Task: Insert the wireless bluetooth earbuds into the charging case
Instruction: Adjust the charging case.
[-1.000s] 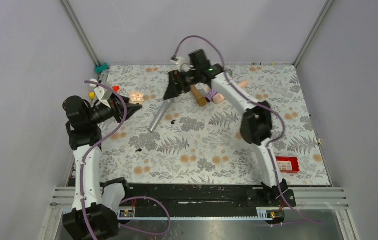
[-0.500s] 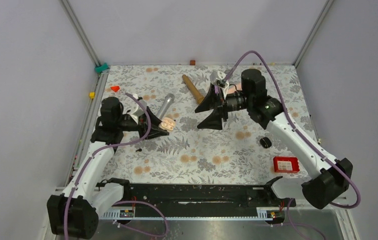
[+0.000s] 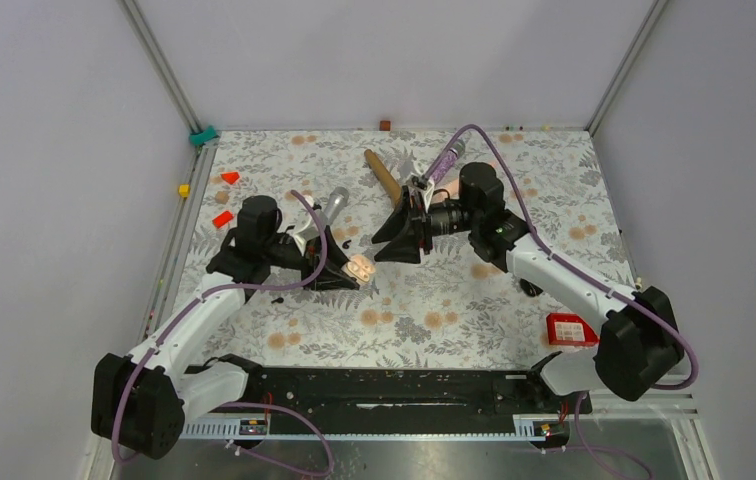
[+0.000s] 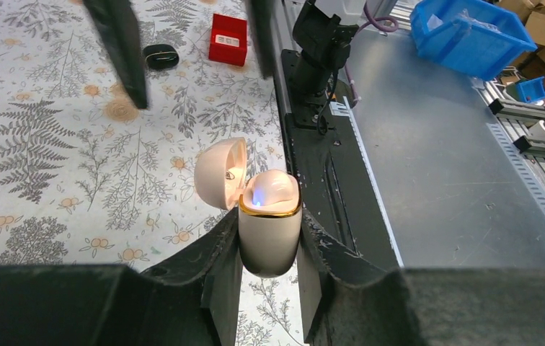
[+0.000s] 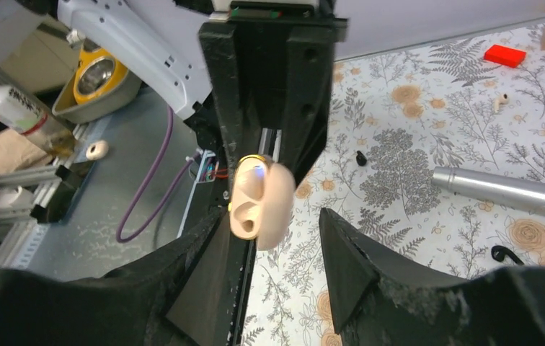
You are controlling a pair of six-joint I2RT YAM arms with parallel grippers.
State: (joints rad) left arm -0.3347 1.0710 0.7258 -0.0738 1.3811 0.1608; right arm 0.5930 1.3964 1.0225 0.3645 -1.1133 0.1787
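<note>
My left gripper point(image 3: 346, 270) is shut on the cream charging case point(image 3: 360, 267) and holds it above the table, lid open. In the left wrist view the case point(image 4: 269, 231) sits between my fingers with a gold rim, a blue light inside and the lid point(image 4: 220, 173) swung left. My right gripper point(image 3: 397, 238) is open and empty, facing the case a short way off; the right wrist view shows the case point(image 5: 259, 196) just ahead of its jaws point(image 5: 277, 249). One tiny black earbud point(image 5: 360, 157) lies on the mat by the left arm, another point(image 3: 347, 242) near the microphone tip.
A silver microphone point(image 3: 330, 208) and a brown stick point(image 3: 384, 177) lie behind the grippers. A round black pebble-like thing point(image 4: 160, 55) and a red box point(image 3: 571, 328) sit at the right. Red wedges point(image 3: 222, 218) lie at the left edge.
My left gripper has carried the open case to the right and nearer. My right gripper has swung left and now faces the case closely.
</note>
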